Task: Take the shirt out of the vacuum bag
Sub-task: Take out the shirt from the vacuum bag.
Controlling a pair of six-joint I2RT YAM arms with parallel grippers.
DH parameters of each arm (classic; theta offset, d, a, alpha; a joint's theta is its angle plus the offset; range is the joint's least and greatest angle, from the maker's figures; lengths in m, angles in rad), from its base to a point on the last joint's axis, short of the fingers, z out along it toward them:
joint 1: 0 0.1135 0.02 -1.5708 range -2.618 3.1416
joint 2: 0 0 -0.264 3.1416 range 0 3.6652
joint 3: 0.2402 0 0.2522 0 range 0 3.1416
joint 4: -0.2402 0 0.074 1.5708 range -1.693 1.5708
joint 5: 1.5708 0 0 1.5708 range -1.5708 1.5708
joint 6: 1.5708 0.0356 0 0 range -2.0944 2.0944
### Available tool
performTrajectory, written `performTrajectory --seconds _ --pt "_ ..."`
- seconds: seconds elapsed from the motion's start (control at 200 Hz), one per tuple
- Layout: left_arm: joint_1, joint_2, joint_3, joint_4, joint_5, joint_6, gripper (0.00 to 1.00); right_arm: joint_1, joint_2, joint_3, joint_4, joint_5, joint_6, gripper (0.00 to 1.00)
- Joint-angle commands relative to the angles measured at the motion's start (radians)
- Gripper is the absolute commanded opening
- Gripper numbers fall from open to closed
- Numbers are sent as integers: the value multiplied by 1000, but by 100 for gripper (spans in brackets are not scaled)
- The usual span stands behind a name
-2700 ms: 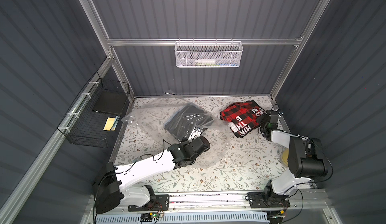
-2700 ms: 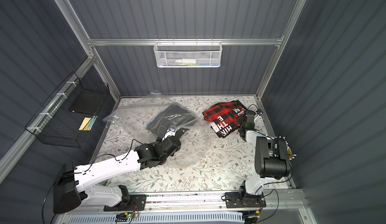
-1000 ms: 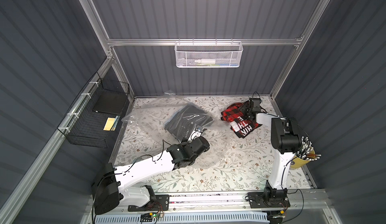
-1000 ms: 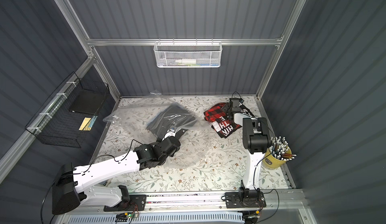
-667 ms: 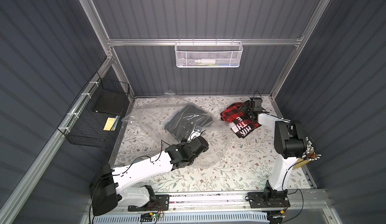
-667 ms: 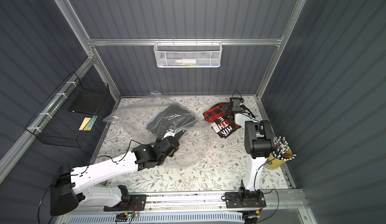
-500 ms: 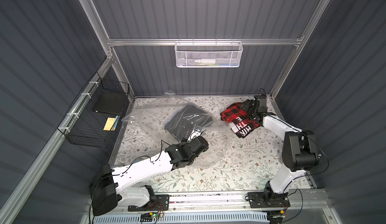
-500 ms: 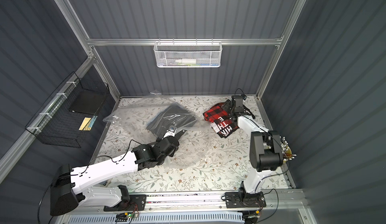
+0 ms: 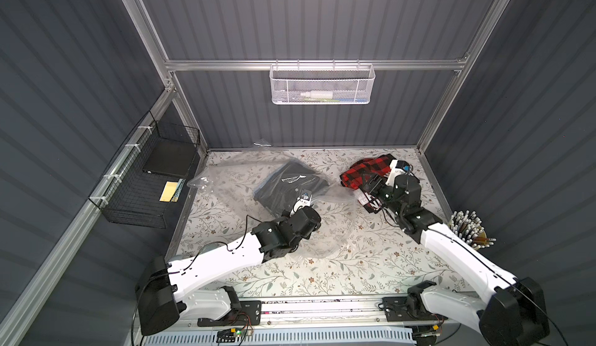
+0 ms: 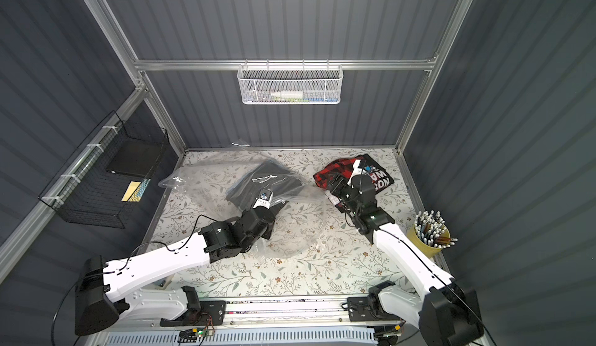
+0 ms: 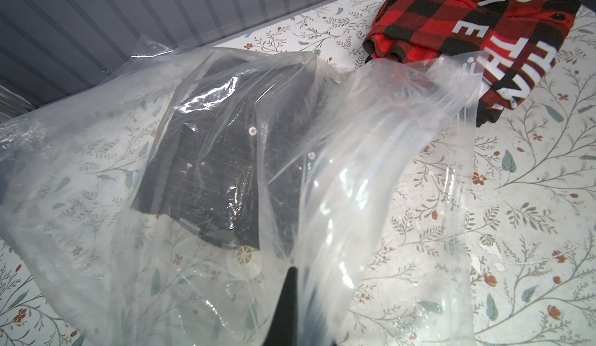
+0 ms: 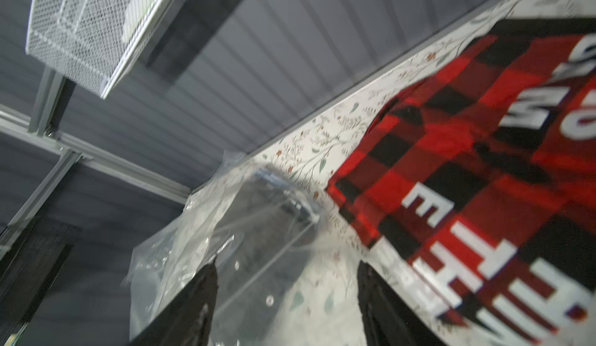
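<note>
Pinching the vacuum bag with one gripper, a two-armed robot holds its other gripper open beside it.
The clear bag lies crumpled on the floral table, toward the back and left of centre in both top views, with a folded dark shirt inside it. The left gripper is clamped tight on a raised fold of the bag's plastic. The right gripper has its jaws spread wide with nothing between them. It is poised over the edge of a red plaid shirt that lies outside the bag, just beside its mouth.
</note>
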Motion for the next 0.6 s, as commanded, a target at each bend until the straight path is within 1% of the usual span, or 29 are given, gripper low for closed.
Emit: performTrajectory --seconds 0.0,0.12,0.245,0.345,0.555,0.56,0.595 --pt "-1 -39 42 39 20 -24 0 73 -97 -129 94 -57 76 70" --pt "-1 -43 62 50 16 -24 0 170 -137 -192 135 -56 96 71" --pt "-3 -43 81 58 4 -21 0 276 -112 -209 189 -34 96 71" --pt "-3 -58 84 75 1 -21 0 352 -40 -202 216 -8 91 70" --pt "-3 -42 120 70 -1 -7 0 409 133 -223 367 -27 126 70" --pt "-3 -42 121 71 0 -6 0 409 161 -223 367 -27 125 70" --pt "-3 -38 123 71 2 -6 0 412 197 -219 387 -25 123 70"
